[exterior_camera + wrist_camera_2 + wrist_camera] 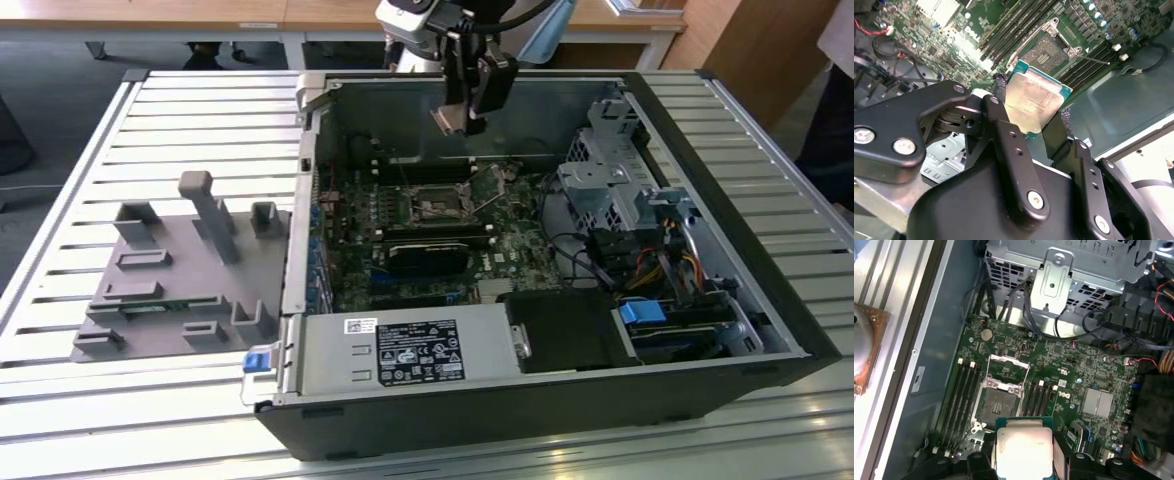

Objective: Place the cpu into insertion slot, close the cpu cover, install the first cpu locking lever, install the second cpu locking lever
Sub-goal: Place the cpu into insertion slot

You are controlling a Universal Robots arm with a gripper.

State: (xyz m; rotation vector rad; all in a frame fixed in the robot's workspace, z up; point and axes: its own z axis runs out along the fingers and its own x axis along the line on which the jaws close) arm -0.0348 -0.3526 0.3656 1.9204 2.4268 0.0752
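CPU: flat square chip, metal lid up, green substrate rim showing. It is held in the air inside the open case, above the motherboard.
end effector: clenched on the CPU. Two opposite edges are pinched between the fingers and the lid is left uncovered.
slot: bare, dark centre exposed, nothing seated. It is flanked on both sides by memory slots.
cover: swung up on its hinge, so the slot is left open.
levers: raised.
offset: in the first wrist view the CPU is seen short of the slot, not over it. In the exterior view it hangs well above the board.
case: set on the slatted bench.
weight: judged light; little clamping force should be called for.
stiffness: judged rigid; no flex is expected under an edge pinch.
slip: the edges are thin and the lid is smooth, so little contact area is offered. A twist in the fingers is judged likely if a corner is knocked.
fragility: the underside contacts and the slot pins are judged delicate. Drops, skewed seating and pressing are to be avoided.
hold: best taken by opposite side edges, as it is now, with lid and underside left untouched.
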